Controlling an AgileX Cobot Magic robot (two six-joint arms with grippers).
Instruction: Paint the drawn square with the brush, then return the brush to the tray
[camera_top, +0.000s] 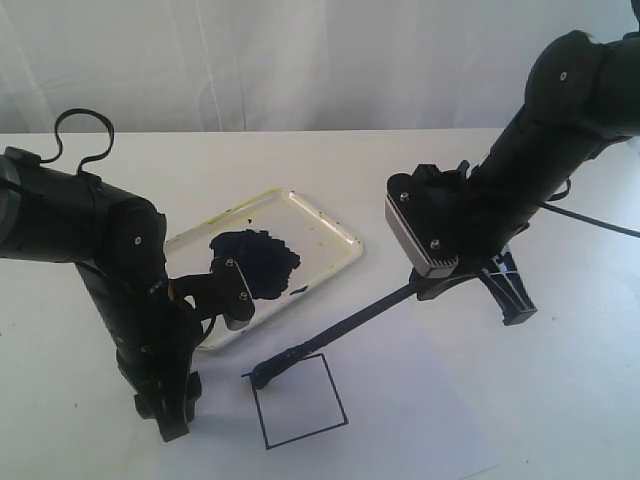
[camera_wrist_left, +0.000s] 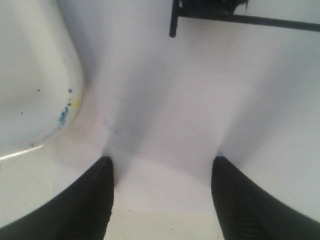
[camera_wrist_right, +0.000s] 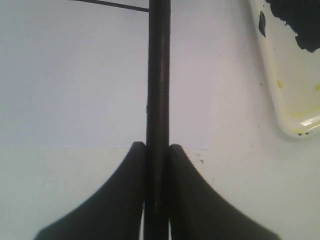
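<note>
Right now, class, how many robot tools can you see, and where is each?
2. The left tool hangs open beside the tray; the right tool grips the brush, tip at the drawn square.

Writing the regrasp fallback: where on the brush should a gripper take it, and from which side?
Grip the brush on its upper shaft, away from the dark tip at the corner of the square. Come from the handle end, jaws either side of the thin shaft, as the right gripper holds it.

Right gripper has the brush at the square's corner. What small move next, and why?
Probably sweep the brush tip into the drawn square: its inside is blank, the tip sits at its corner, and the right gripper has its fingers shut on the shaft.
</note>
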